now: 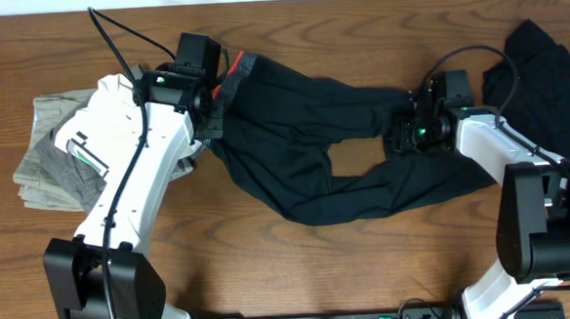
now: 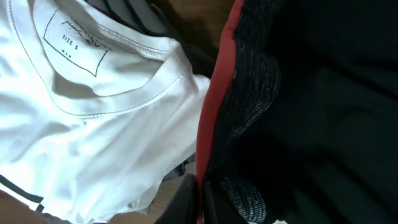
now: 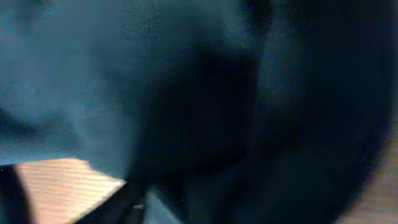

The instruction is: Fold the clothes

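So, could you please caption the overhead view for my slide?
Left gripper pinches the black trousers at the waistband; right gripper meets a leg.

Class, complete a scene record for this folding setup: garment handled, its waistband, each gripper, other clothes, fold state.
Garment handled: black trousers, spread across the table
Waistband: grey with a coral-red edge, at the trousers' left end
Left gripper: at the waistband, apparently pinching it
Right gripper: at the leg ends; grip hidden by fabric
Other clothes: grey pile far left; white garment labelled size S beside the waistband; dark garment far right
Fold state: trousers not yet folded
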Robot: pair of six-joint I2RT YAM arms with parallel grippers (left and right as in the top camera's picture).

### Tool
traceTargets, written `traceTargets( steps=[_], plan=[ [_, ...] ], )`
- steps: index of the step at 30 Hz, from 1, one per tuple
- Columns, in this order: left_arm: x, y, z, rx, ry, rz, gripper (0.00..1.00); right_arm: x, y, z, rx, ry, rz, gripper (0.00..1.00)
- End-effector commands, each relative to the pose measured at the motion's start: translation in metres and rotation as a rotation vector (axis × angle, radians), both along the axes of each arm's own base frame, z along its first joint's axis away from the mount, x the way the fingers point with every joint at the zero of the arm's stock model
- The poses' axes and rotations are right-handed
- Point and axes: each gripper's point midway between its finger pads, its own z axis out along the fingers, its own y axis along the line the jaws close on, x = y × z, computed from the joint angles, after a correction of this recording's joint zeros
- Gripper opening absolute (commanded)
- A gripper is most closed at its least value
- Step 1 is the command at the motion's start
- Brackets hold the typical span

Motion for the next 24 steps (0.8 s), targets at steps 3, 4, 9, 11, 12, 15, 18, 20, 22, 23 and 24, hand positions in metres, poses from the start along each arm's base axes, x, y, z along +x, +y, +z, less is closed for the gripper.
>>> traceTargets(
  steps=[3,4,9,11,12,15,18,20,22,23,24],
  plan=[
    [0.001,0.003,0.000,0.014,-0.004,0.015,0.06,0.001,-0.035,-0.008,-0.190,0.002,-0.132,0.08],
    [0.001,0.003,0.000,0.014,-0.004,0.015,0.06,0.004,-0.042,-0.005,-0.222,-0.009,-0.146,0.04],
    [0.000,0.003,0.000,0.015,-0.003,0.015,0.06,0.042,-0.082,0.052,-0.398,-0.144,-0.097,0.01],
    [0.001,0.003,0.000,0.015,-0.003,0.015,0.06,0.059,-0.098,0.088,-0.467,-0.211,-0.093,0.01],
    [0.001,0.003,0.000,0.015,-0.003,0.015,0.06,0.069,-0.105,0.108,-0.501,-0.252,-0.091,0.01],
    [0.001,0.003,0.000,0.015,-0.003,0.015,0.06,0.089,-0.125,0.162,-0.604,-0.357,-0.088,0.01],
    [0.000,0.003,0.000,0.015,-0.002,0.014,0.06,0.097,-0.143,0.193,-0.688,-0.401,-0.135,0.01],
    [0.000,0.004,0.000,0.016,0.001,0.014,0.06,0.096,-0.155,0.200,-0.725,-0.405,-0.172,0.01],
    [-0.002,0.004,0.000,0.017,0.006,0.014,0.06,0.092,-0.165,0.196,-0.737,-0.380,-0.189,0.19],
    [-0.002,0.004,0.000,0.018,0.008,0.014,0.06,0.089,-0.169,0.191,-0.733,-0.360,-0.194,0.37],
    [-0.002,0.004,0.000,0.018,0.008,0.014,0.06,0.085,-0.172,0.184,-0.720,-0.330,-0.203,0.45]
  ],
)
